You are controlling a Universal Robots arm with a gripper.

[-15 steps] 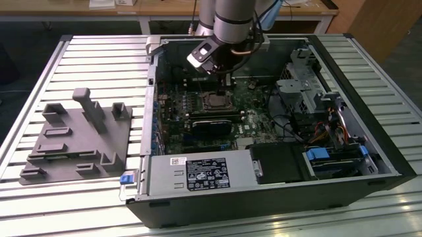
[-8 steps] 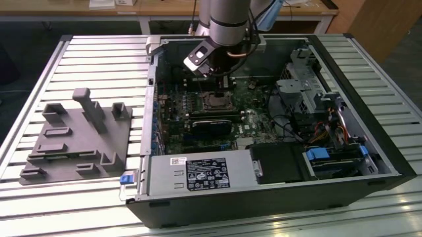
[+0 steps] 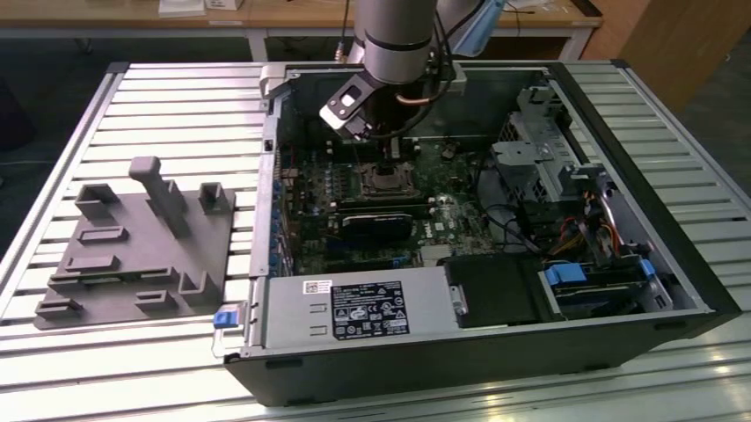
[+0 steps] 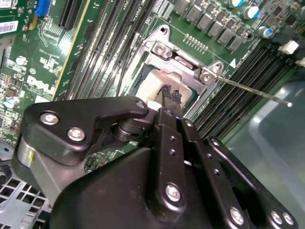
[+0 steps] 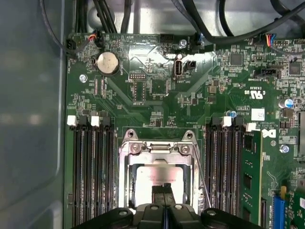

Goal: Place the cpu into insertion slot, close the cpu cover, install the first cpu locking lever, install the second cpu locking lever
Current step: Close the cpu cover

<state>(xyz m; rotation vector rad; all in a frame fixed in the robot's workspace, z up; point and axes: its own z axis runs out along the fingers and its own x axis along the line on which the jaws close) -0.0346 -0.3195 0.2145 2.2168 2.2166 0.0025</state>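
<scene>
In both wrist views the cpu (image 5: 157,174) (image 4: 153,88) lies with its pale metal top showing through the cut-out of the silvery cpu cover (image 5: 159,149) (image 4: 183,62), which lies flat over the insertion slot (image 3: 382,181). My gripper (image 5: 163,190) (image 4: 171,95) (image 3: 393,149) is shut with nothing between its fingers. Its tips are directly over the cpu's top, very close to it or touching. One thin wire locking lever (image 5: 202,176) (image 4: 252,90) angles away from the socket's side, unlatched.
The green motherboard (image 3: 352,198) sits inside an open black computer case (image 3: 493,352) on a slatted table. Memory slots (image 5: 90,176) flank the socket on both sides. A black graphics card (image 3: 375,224) and cables (image 3: 516,220) lie nearby. A grey fixture (image 3: 129,246) stands at the exterior view's left.
</scene>
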